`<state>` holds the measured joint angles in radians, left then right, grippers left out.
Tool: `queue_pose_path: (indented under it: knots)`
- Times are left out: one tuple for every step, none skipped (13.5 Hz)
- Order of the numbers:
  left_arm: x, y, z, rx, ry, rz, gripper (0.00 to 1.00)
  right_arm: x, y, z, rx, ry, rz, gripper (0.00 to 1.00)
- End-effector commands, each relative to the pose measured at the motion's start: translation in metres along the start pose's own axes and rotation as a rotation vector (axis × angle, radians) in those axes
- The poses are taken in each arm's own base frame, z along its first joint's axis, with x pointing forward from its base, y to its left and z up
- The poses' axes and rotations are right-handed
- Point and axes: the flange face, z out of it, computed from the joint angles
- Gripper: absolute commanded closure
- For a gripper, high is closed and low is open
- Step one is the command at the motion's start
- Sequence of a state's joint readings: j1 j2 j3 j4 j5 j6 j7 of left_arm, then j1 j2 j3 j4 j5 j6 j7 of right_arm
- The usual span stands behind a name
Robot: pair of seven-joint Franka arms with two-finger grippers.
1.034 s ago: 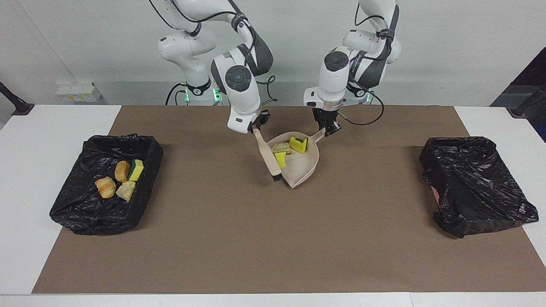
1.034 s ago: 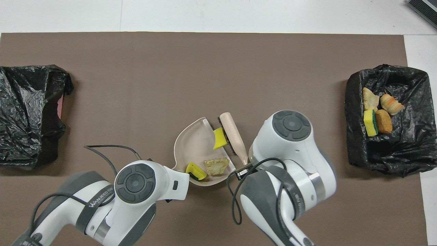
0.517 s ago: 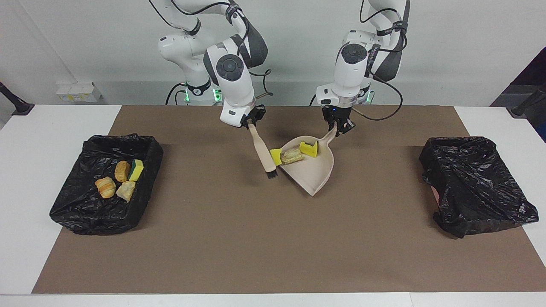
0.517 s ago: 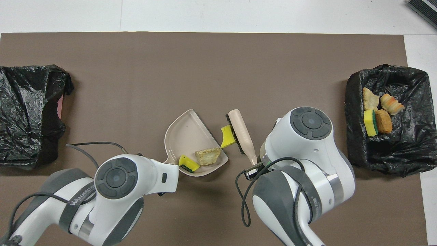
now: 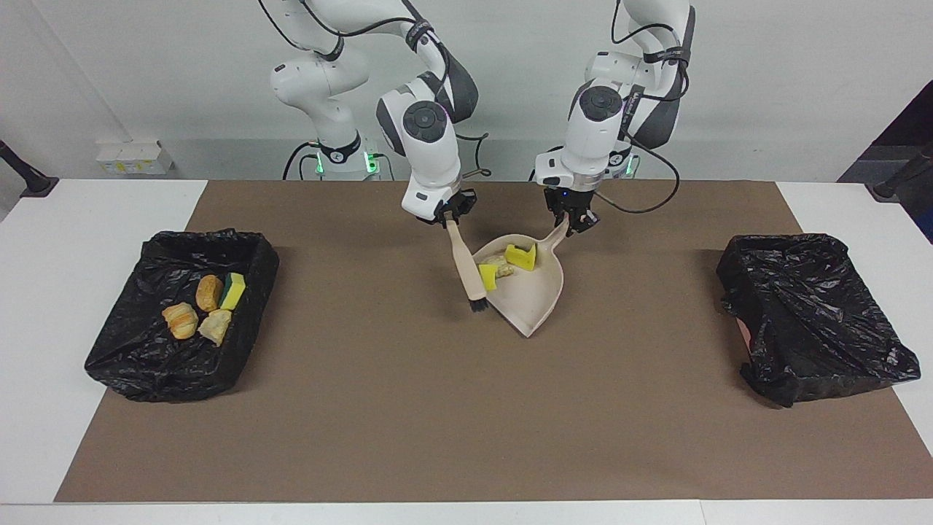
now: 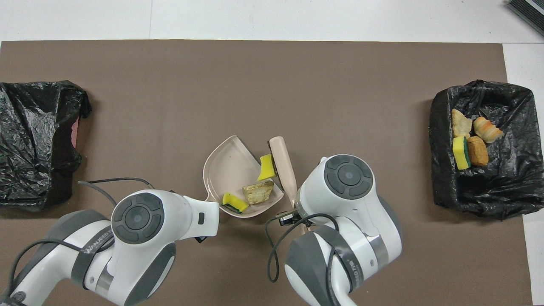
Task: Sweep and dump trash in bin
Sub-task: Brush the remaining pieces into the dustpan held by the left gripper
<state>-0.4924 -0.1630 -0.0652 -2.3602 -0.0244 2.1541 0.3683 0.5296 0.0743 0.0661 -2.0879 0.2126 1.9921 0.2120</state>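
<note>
Trash (image 6: 258, 192): three pieces in dustpan (image 5: 539, 302), mid-table toward the robots' edge; four more (image 5: 180, 321) lying in bin (image 5: 131, 379) at the right arm's end.

Pinched in right jaws: top of brush (image 5: 465, 266) handle. Pinched in left jaws: dustpan handle.

Yellow sponge (image 6: 266, 167) sitting right at the pan's lip against the bristles, so probably not fully aboard. Finish with a short stroke deeper into the pan, toward the handle. Hold the pan steady against that push, lip low. Before lifting, tip the lip slightly up so nothing slides out, then carry level to a bin.

Hard to make out: both sets of fingertips in overhead view, covered by the wrists. Bread partly masked by sponges in facing view. Cannot tell whether the pan's lip or the bristles touch the table. Inside of second bin (image 5: 809, 321) lost among folds of black liner.
</note>
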Motion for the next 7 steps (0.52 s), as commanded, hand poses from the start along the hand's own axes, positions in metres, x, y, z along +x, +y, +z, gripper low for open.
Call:
queue_pose_path:
  knots:
    - [0.003,0.005,0.001,-0.004,0.019,-0.008,1.0,-0.016,-0.005,0.026,-0.039,-0.016,-0.014,1.0]
    - [0.003,0.006,0.001,-0.003,0.019,-0.008,1.0,-0.019,-0.004,0.035,-0.103,-0.01,-0.053,1.0]
    - [0.003,0.006,0.001,-0.003,0.019,-0.008,1.0,-0.021,-0.003,0.042,-0.158,-0.006,-0.087,1.0]
    - [0.003,0.006,0.001,-0.003,0.019,-0.008,1.0,-0.023,0.0,0.045,-0.185,-0.005,-0.105,1.0]
    - [0.003,0.006,0.001,-0.004,0.018,-0.008,1.0,-0.022,0.0,0.045,-0.2,-0.001,-0.123,1.0]
    - [0.003,0.006,0.001,-0.005,0.017,-0.009,1.0,-0.022,0.002,0.045,-0.228,0.005,-0.143,1.0]
    - [0.003,0.005,0.001,-0.004,0.018,-0.011,1.0,-0.021,0.004,0.044,-0.263,0.01,-0.189,1.0]
